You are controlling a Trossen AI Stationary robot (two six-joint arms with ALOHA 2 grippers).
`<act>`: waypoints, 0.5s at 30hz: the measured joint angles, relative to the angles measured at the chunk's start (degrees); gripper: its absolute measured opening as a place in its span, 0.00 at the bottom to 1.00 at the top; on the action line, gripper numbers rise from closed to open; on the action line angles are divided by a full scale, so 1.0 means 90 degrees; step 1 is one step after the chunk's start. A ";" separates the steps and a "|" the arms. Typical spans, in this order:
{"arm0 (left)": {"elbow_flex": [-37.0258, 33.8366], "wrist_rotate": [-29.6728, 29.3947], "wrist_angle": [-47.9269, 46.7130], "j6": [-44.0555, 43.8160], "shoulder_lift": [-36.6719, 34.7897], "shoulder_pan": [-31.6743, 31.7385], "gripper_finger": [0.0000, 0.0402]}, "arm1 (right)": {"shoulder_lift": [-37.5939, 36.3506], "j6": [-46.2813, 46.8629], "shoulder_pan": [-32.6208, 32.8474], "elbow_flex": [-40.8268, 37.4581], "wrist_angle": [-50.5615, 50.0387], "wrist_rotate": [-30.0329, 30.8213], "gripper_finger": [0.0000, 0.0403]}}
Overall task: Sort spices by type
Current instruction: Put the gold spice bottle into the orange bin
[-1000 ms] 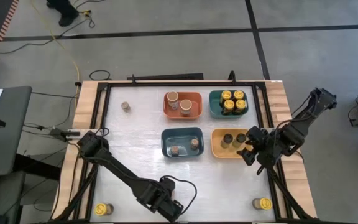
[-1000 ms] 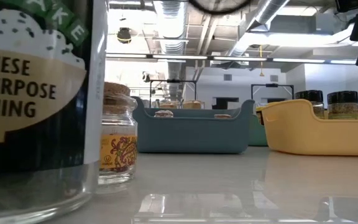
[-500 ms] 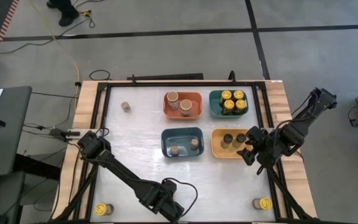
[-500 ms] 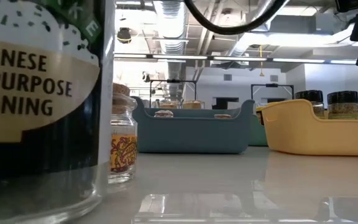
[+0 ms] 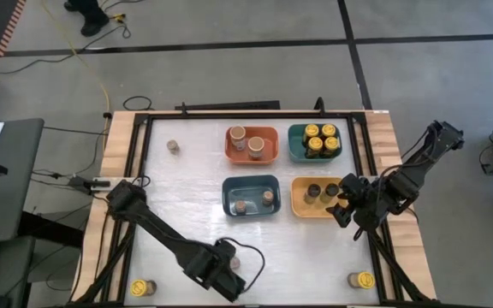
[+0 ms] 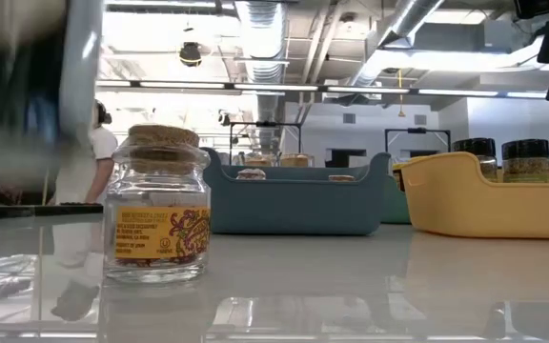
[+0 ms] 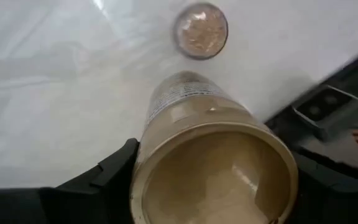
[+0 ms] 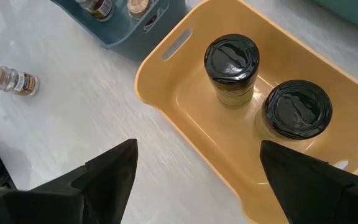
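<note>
Table: white top (image 5: pixel 187 171) inside a wooden frame, concrete floor around it.
Far row: orange bin (image 5: pixel 252 144) with two tan-lid jars; teal bin (image 5: pixel 315 142) with four yellow-lid jars.
Middle row: blue bin (image 5: pixel 251 195) with two cork-top jars; yellow bin (image 5: pixel 317 197) with two dark-lid jars (image 8: pixel 231 60).
Loose jars: cork-top jar (image 5: pixel 173 147) far left; yellow-lid jars at near left corner (image 5: pixel 143 288) and near right corner (image 5: pixel 363 280).
Left gripper (image 5: pixel 228 282): near edge, centre; fingers set either side of a tan-lid jar (image 7: pixel 213 168), closed around it.
Right gripper (image 5: pixel 342 208): beside the yellow bin's right end, fingers spread wide, holding nothing.
</note>
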 joint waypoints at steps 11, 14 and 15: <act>0.0332 -0.0675 -0.1664 0.1399 -0.1312 0.0999 0.67 | 0.0000 -0.0007 -0.0007 0.0000 0.0136 0.0000 0.91; 0.0332 -0.0730 -0.1622 0.2191 -0.1481 0.1556 0.67 | 0.0000 -0.0010 -0.0007 0.0000 0.0240 0.0000 0.91; 0.0332 -0.0763 -0.1617 0.2463 -0.1517 0.1763 0.67 | 0.0000 -0.0010 -0.0007 0.0000 0.0259 0.0000 0.91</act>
